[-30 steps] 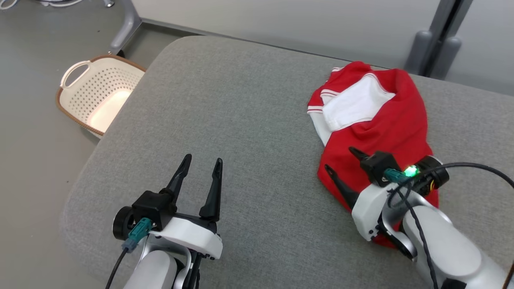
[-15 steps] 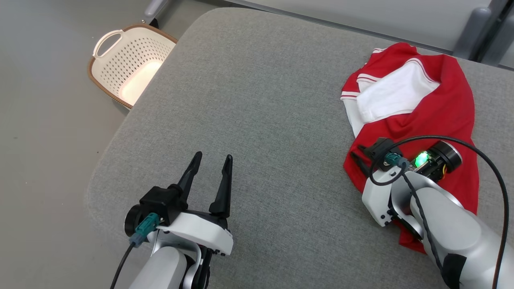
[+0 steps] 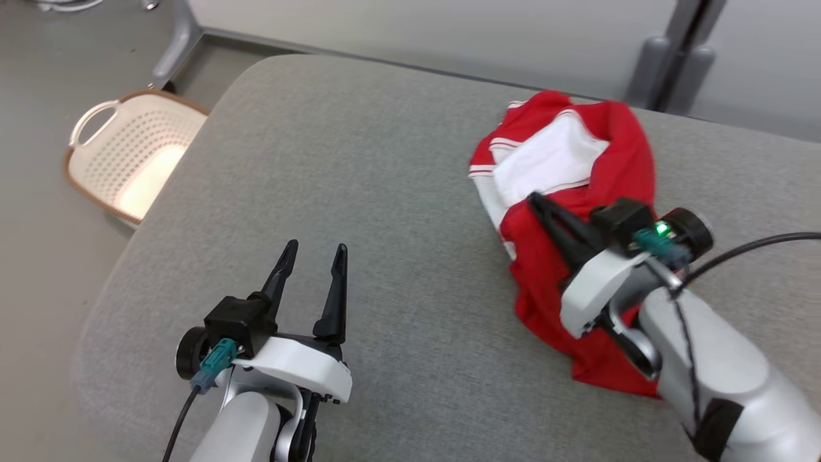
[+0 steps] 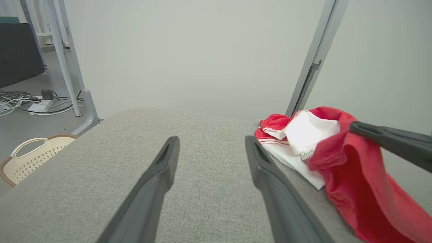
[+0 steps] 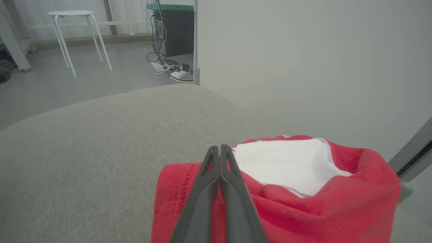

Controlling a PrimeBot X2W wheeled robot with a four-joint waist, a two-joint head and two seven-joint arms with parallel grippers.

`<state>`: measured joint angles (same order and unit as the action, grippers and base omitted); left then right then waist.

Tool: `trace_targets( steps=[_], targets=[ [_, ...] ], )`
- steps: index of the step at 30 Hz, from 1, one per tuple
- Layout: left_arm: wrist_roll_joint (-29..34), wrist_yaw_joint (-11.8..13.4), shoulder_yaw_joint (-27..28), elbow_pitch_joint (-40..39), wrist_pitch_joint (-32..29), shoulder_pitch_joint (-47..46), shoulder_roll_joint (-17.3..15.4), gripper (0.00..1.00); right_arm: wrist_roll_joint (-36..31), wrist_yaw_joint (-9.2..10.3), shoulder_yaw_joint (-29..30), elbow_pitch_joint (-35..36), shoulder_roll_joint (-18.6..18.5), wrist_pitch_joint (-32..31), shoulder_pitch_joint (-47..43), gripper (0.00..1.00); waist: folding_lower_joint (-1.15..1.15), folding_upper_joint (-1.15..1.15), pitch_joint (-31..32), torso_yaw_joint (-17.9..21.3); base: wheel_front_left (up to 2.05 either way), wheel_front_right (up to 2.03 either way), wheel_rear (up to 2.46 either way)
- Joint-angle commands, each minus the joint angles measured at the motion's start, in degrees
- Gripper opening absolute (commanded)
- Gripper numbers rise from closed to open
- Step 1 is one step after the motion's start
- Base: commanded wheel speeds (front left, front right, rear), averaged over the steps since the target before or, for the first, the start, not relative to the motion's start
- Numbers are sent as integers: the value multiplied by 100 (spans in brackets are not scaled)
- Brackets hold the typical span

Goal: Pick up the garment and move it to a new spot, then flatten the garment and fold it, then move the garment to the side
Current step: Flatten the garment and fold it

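Note:
A red garment with white panels and striped trim (image 3: 632, 138) lies bunched on the right of the grey cushioned surface (image 3: 359, 160). My right gripper (image 3: 535, 200) is shut on a red fold of the garment near the middle of its left edge. In the left wrist view the garment (image 4: 344, 162) hangs down from the right gripper's fingers (image 4: 388, 140). In the right wrist view the shut gripper (image 5: 219, 148) sits over the garment (image 5: 303, 206). My left gripper (image 3: 317, 246) stands open and empty over bare cushion at the lower left; the left wrist view shows the left gripper (image 4: 212, 138) too.
A cream perforated basket with a brown rim (image 3: 122, 167) stands on the floor off the cushion's left edge, and the basket (image 4: 27, 158) also appears at the lower left of the left wrist view. A wall and grey post (image 3: 667, 77) run behind the cushion.
My right gripper has closed on the red fabric and raised it, so the garment is more bunched. The head camera has shifted. The left gripper stays open in place.

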<state>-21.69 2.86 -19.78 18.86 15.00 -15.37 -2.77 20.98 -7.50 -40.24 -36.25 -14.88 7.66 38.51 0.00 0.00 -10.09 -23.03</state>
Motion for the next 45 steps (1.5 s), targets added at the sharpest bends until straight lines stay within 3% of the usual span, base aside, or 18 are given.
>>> trace_targets(
  steps=[1, 4, 8, 12, 13, 14, 17, 19, 22, 28, 36, 45],
  targets=[
    [50, -33, 55, 2, 25, 60, -24, 100, 192, 2, 226, 215, -143, 69, -88, 0, 0, 0, 195, 296, 0, 0, 0],
    [100, -73, 84, 4, 25, 68, -24, 100, 304, 2, 548, 507, -416, 50, -133, 0, 0, 0, 206, 403, 0, 0, 0],
    [152, -113, 122, -14, 25, 35, -25, 100, 616, 2, 1514, 930, -1051, -200, -253, 0, 0, 0, 104, 555, 0, 0, 0],
    [154, -131, 120, -32, 25, -42, -24, 100, 767, 2, 2656, 630, -1601, -539, -193, 0, 0, 0, -90, 641, 0, 0, 0],
    [145, -140, 126, -28, 25, -60, -24, 100, 679, 1, 2900, 447, -1687, -602, -126, 35, 0, 0, -143, 666, 0, 0, 0],
    [135, -145, 127, -24, 24, -77, -22, 100, 638, 1, 3136, 244, -1696, -625, -27, 100, 0, 0, -195, 694, 0, 0, 0],
    [135, -174, 60, 22, 19, -174, -18, 100, -95, 2, 3791, -549, -1928, -539, 312, 100, 0, 0, -323, 753, 0, 0, 0],
    [110, -169, 24, 26, 19, -219, -25, 100, -541, -2, 4109, -913, -1738, -420, 546, 100, 0, 0, -347, 794, 0, 0, 0],
    [130, -136, 51, 49, 19, -195, -33, 100, -799, 0, 4220, -891, -1264, -110, 801, 100, 0, 0, -309, 923, 0, 0, 0],
    [249, -169, 236, 91, 19, -42, -31, 100, -149, 6, 3783, 467, -287, 125, 506, 100, 0, 0, -14, 1292, 0, 0, 0],
    [335, -244, 358, -22, 19, 124, -25, 100, 335, 1, 3347, 2369, -42, -379, -942, 100, 0, 0, 337, 1667, 0, 0, 0],
    [320, -275, 422, -40, 19, 325, -24, 100, 223, 1, 3354, 2930, 452, -162, -2528, 100, 0, 0, 539, 1949, 0, 0, 0]
  ],
)
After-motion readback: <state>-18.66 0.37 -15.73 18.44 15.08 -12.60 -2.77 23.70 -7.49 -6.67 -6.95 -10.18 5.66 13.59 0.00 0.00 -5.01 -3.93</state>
